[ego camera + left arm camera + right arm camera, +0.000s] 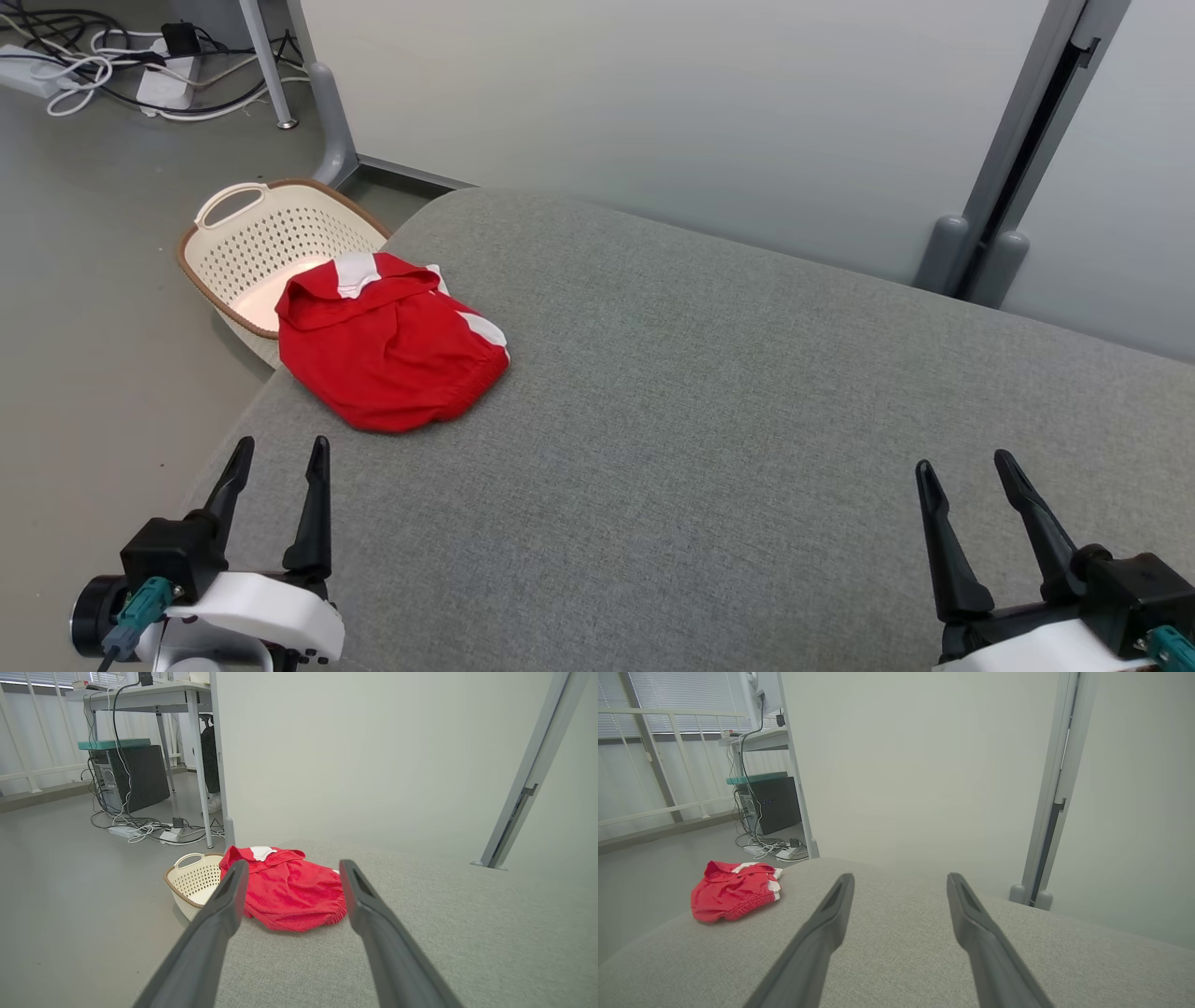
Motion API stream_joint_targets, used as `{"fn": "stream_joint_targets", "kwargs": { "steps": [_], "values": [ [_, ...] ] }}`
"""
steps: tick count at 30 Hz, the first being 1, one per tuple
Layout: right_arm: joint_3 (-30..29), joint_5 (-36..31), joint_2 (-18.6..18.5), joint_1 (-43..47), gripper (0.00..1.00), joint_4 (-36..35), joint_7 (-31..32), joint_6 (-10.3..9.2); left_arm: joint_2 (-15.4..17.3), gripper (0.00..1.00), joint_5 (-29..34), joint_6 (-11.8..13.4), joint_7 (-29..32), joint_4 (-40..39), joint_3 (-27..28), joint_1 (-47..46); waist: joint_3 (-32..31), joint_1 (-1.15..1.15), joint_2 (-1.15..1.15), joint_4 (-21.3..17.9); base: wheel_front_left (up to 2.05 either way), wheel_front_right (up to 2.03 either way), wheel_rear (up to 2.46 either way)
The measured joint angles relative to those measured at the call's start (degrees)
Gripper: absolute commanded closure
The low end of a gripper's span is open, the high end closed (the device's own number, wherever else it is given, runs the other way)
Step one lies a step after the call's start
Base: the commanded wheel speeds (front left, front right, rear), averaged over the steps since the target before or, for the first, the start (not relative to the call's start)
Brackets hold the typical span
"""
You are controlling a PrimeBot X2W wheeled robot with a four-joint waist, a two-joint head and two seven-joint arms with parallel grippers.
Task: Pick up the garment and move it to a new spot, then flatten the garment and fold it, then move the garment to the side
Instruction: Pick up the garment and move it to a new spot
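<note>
A red garment point(387, 347) with white patches lies loosely bunched up at the far left edge of the grey padded table point(709, 420). In the left wrist view the garment point(289, 891) sits straight ahead, beyond the fingertips. From the right wrist it appears as a red garment point(733, 891) far off to the left. My left gripper point(282, 446) hovers open at the near left, a short way in front of the garment, with nothing between its fingers. Over at the near right, my right gripper point(964, 463) is open and empty too.
A cream perforated laundry basket point(257, 243) stands on the floor just beyond the table's left edge, partly behind the garment. Cables and power strips point(121, 65) lie on the floor at the far left. Pale partition panels with grey posts point(1013, 159) run behind the table.
</note>
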Motion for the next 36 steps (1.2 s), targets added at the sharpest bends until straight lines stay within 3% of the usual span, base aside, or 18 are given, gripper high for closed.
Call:
{"fn": "stream_joint_targets", "kwargs": {
  "steps": [11, 19, 27, 36],
  "values": [
    [0.0, 0.0, -0.1, -0.4, 0.00, -0.3, 0.6, 0.00, -0.3, 0.00, 0.1, 0.2, -0.4, 1.4, -0.4, -1.9, 1.1, 0.00, 0.00, 0.0, 0.00, 0.00, 0.00],
    [0.4, -0.4, -3.0, -4.6, 0.00, -4.8, 4.0, 0.00, -2.5, 0.00, -1.4, -0.8, -0.7, 6.2, 0.9, -10.1, 7.8, 0.00, 0.00, -2.2, 0.00, 0.00, 0.00],
    [0.4, -1.0, -6.3, -10.0, 0.00, -9.1, 6.5, -0.01, -4.2, 0.00, -2.0, -3.6, -0.8, 19.5, 3.0, -23.5, 19.2, 0.00, 0.00, -6.0, 0.00, 0.00, 0.00],
    [0.8, -0.9, -6.6, -12.8, 0.00, -8.4, 5.7, -0.02, -4.1, 0.00, -2.8, -7.0, -0.9, 39.2, 5.2, -31.9, 28.0, 0.00, 0.00, -11.4, 0.00, 0.00, 0.00]
  ]
}}
